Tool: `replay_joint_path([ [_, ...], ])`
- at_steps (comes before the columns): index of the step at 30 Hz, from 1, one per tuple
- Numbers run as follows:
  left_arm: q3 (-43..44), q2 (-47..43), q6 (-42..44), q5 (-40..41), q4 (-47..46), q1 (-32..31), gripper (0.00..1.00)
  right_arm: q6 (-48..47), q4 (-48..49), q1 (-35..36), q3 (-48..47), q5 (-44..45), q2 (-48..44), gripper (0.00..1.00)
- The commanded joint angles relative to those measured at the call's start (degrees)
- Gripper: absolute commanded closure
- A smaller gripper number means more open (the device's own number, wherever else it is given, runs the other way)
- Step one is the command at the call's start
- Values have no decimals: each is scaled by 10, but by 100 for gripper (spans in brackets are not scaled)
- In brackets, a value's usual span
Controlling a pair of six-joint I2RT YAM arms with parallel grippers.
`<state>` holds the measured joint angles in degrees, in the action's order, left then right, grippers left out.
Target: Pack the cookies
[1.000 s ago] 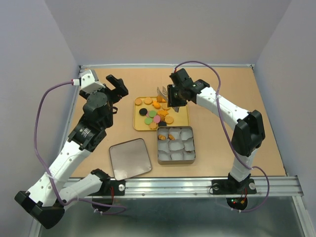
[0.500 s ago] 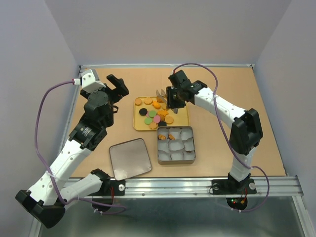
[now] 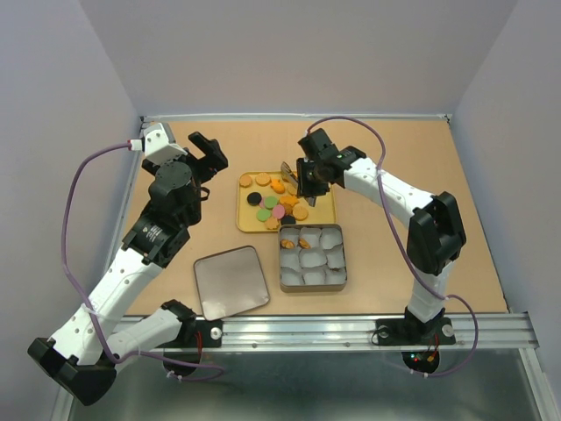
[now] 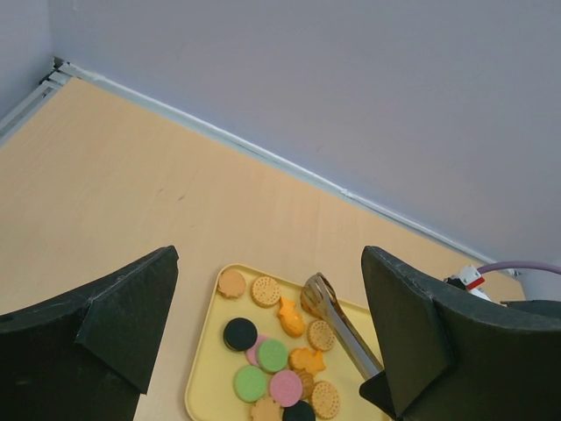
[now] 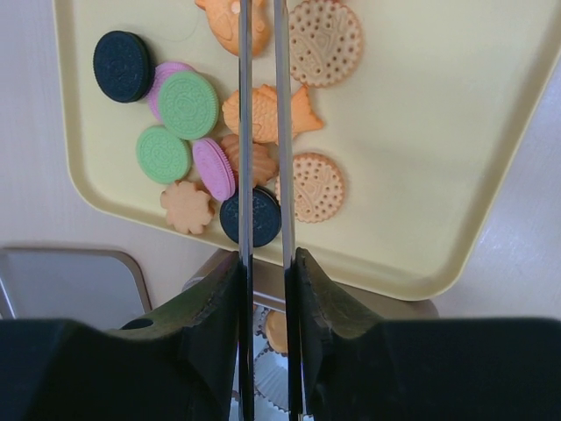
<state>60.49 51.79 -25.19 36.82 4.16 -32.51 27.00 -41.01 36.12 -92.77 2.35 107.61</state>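
The cookies [image 3: 273,203] lie scattered on the yellow tray [image 3: 242,224]. The right gripper [image 3: 308,180] hangs over the tray's 2 o'clock corner, its fingers [image 5: 219,298] pressed onto a pair of metal tongs [image 5: 245,175]. The blades run nearly parallel. Their tips are cut off at the top of the wrist view and too small to read from overhead, so I can't tell whether they pinch anything. At the tray's 10 o'clock the left gripper [image 3: 210,156] hovers, fingers spread wide. At 5 o'clock sits a tin [image 3: 312,286] of paper cups [image 3: 312,260], a couple of orange cookies half hidden in its far-left cups. A flat lid [image 3: 230,281] lies at 7 o'clock.
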Motion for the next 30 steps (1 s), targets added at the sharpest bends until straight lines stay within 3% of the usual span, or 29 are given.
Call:
replay_joint_path([
  [1,8,-10,-4,2,-12,3,4,4,29,2,13,-1,-5,72],
  [10,12,-6,6,4,-11,4,4,-3,28,2,-8,10,-43,75],
  [15,40,12,36,-44,1,16,1,-24,2,-3,-12,32,-100,75],
  [23,17,-20,120,-36,-71,18,1,-26,-70,-3,108,39,-288,75],
  [30,4,-40,123,-3,-72,18,1,9,-129,-3,216,-16,-392,78],
])
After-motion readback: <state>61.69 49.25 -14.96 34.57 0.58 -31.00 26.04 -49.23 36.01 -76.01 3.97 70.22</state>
